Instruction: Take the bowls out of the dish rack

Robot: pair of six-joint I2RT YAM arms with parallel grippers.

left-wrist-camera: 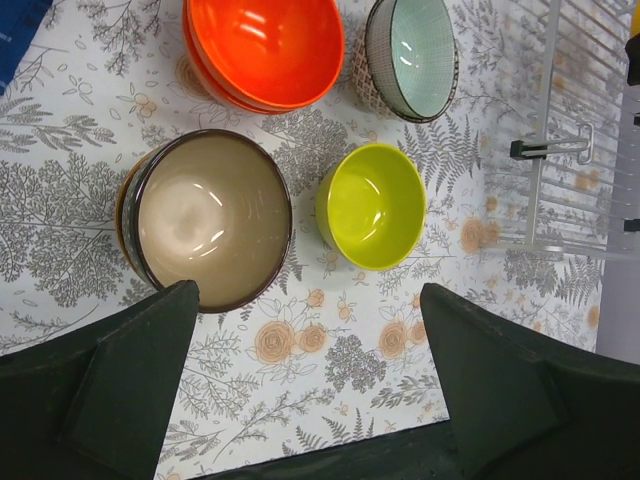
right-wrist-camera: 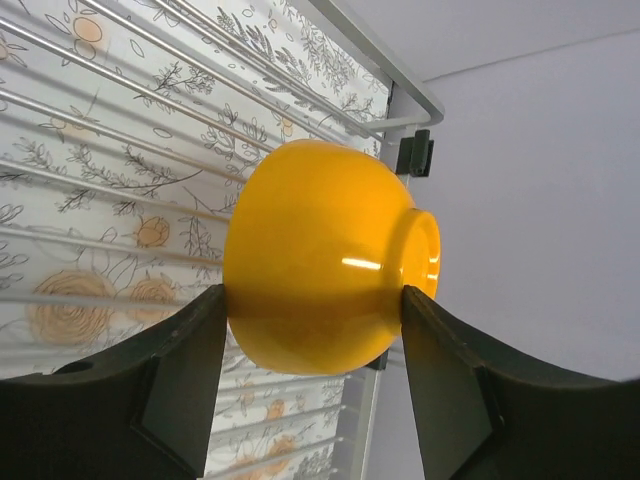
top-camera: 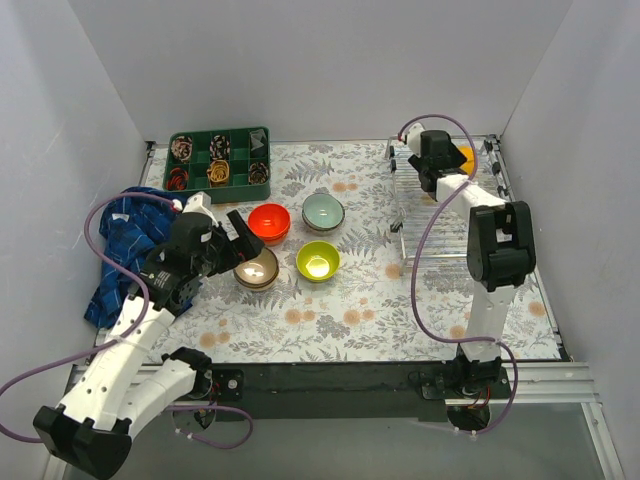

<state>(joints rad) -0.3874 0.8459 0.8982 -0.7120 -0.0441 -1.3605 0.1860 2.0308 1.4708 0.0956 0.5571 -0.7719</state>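
We see a fern-print tabletop point(top-camera: 400, 310) with the wire rack point(top-camera: 420, 190) lying flat at its right side. Well left of the rack, a blue cloth point(top-camera: 125, 250) lies crumpled at the tabletop's edge. A green tray point(top-camera: 220, 160) stands at the back, also left of the rack.

The right tool point(right-wrist-camera: 312, 300) is at the rack's far right corner. Its fingers point(right-wrist-camera: 180, 380) are clamped on either side of the yellow bowl point(right-wrist-camera: 320, 280), which is tipped on its side over the bars with its foot towards the wall. The left tool point(left-wrist-camera: 307, 295) hangs left of the rack with its fingers wide apart, holding nothing.

Three stacks of bowls and a single bowl sit on the tabletop left of the rack. The beige stack point(left-wrist-camera: 213, 218) is farthest from it, the red stack point(left-wrist-camera: 262, 45) is behind that, and the lime bowl point(left-wrist-camera: 372, 205) and mint stack point(left-wrist-camera: 415, 55) are nearest the rack.
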